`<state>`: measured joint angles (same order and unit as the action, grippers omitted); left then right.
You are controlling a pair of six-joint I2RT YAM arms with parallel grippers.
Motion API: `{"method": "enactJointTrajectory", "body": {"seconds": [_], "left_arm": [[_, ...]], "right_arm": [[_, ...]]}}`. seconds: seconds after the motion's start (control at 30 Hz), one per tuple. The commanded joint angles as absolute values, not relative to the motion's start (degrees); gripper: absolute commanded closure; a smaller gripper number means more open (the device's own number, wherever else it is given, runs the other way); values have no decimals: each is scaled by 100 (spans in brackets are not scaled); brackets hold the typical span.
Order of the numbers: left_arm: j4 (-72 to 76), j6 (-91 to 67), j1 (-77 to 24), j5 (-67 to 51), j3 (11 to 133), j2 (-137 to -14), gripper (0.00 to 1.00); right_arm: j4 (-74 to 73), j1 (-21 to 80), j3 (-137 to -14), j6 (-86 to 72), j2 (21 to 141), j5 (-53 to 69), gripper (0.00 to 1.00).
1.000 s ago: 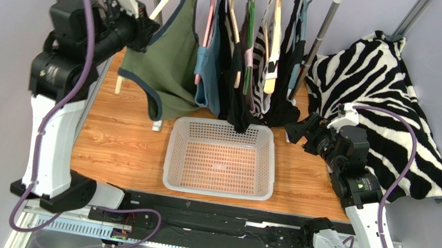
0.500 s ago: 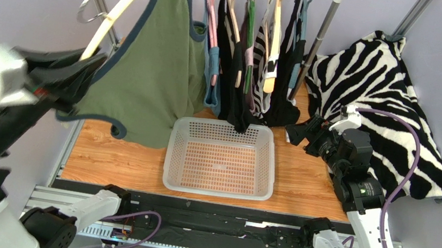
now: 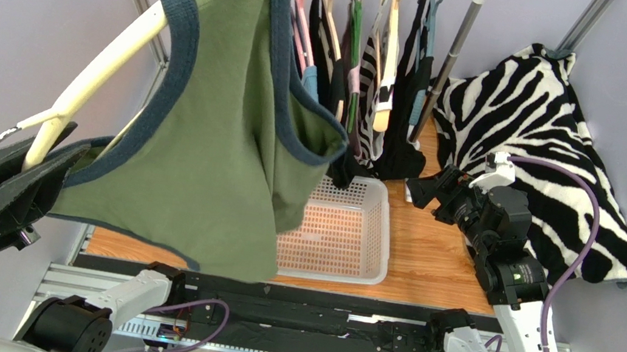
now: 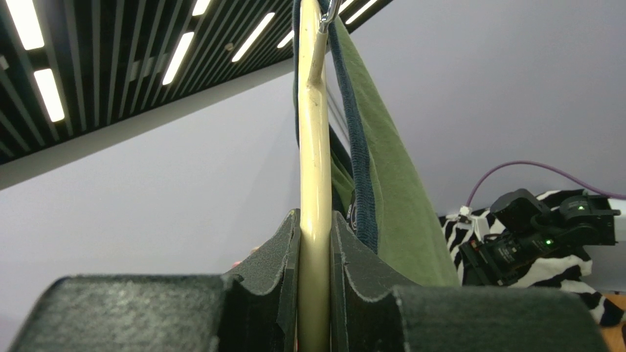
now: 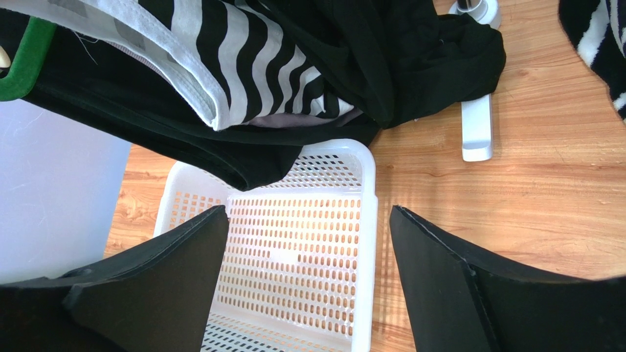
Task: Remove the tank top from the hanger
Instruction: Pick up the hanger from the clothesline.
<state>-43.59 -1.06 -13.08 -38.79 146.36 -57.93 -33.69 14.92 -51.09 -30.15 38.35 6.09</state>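
L hand [image 4: 314, 229] clamped tight on cream hanger [image 4: 312, 110] w/ green tank top [image 3: 223, 126] draped on it; R hand [image 5: 307, 220] spread wide over white basket [image 5: 365, 220].

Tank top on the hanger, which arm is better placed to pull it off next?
Right, probably. The left hand is shut on the hanger, holding the tank top up, so it is occupied. The right hand is open and empty near the basket.

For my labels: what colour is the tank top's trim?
Dark blue trim on the green tank top; clearest in top external view.
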Motion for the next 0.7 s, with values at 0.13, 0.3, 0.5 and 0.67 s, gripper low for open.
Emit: {"method": "enactJointTrajectory", "body": {"seconds": [0.13,0.3,0.5,0.67], "left_arm": [[-3507,-150,-1204,-4122,14520,-6213,99],[-3094,-79,-1204,-4087,14677,-6494,99],[-2234,-281,-1204,-4104,14713,-6899,99],[-2021,-316,-1204,-4131,14669,-7066,99]], "right_arm": [[-3278,1512,-5265,-2971,3779,642,15],[-3252,1512,-5221,-3023,3735,677,15],[-3296,1512,-5256,-2997,3692,677,15],[-3278,1512,-5247,-2997,3647,677,15]]}}
